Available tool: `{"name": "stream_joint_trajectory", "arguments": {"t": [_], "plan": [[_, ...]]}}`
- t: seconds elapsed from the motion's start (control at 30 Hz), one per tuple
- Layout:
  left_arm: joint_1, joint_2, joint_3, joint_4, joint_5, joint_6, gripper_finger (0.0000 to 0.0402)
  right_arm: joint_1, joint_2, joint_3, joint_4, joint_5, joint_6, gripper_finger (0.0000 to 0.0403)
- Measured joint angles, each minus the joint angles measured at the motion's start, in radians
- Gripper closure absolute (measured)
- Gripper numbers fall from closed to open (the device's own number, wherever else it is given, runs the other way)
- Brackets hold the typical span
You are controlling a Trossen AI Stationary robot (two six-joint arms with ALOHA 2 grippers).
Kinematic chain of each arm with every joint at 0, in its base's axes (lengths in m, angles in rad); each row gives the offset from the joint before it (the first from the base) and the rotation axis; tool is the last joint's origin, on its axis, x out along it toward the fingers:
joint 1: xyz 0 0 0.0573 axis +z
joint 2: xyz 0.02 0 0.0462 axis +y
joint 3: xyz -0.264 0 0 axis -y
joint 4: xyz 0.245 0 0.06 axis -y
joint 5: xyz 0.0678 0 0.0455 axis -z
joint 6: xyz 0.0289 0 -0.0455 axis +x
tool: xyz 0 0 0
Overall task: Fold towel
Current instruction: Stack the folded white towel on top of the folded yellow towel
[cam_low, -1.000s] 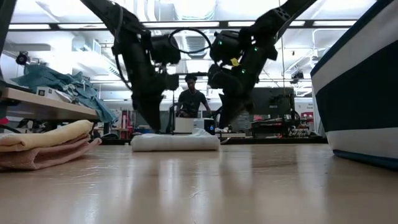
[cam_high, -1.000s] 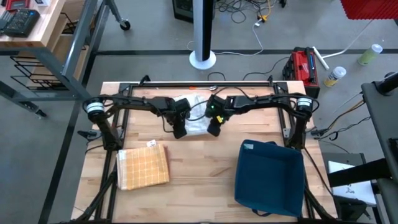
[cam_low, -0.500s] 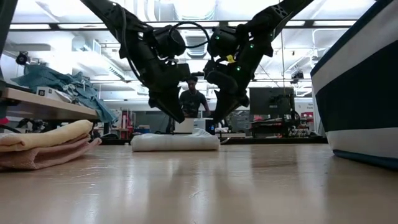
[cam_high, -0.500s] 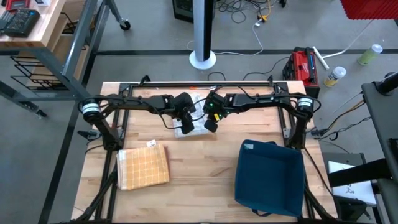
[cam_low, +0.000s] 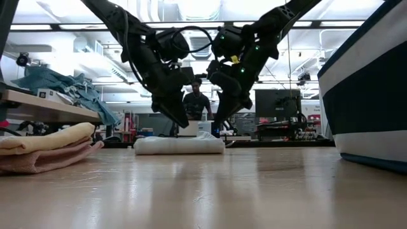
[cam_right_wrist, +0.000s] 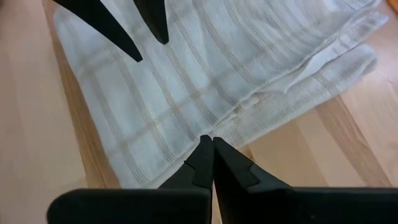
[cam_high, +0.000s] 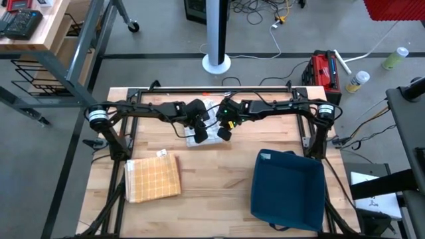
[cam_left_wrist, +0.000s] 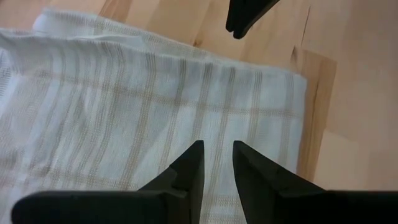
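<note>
Below both hands (cam_low: 197, 124), the folded white towel (cam_low: 179, 145).

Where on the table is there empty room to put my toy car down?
The biggest bare wood is the strip between the folded yellow towel and the blue bin. It's crowded at the back middle, where the left end effector and the right end effector hang over the white towel.

Both arms reach inward to the upper centre of the high view. The left gripper (cam_high: 198, 136) points down with fingers slightly parted; the right gripper (cam_high: 224, 133), just beside it, has fingers pressed together.
</note>
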Motion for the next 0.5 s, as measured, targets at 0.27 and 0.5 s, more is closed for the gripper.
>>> {"name": "stream_joint_trajectory", "arguments": {"t": [0.27,0.5], "plan": [[0.000,0.000,-0.054,0.109,0.000,0.000,0.0326,0.000,0.000,-0.010,0.021,0.000,-0.003,0.0403],[0.000,0.000,-0.134,0.235,0.000,-0.011,0.0326,0.000,0.000,-0.018,0.047,-0.001,-0.079,0.0403]]}}
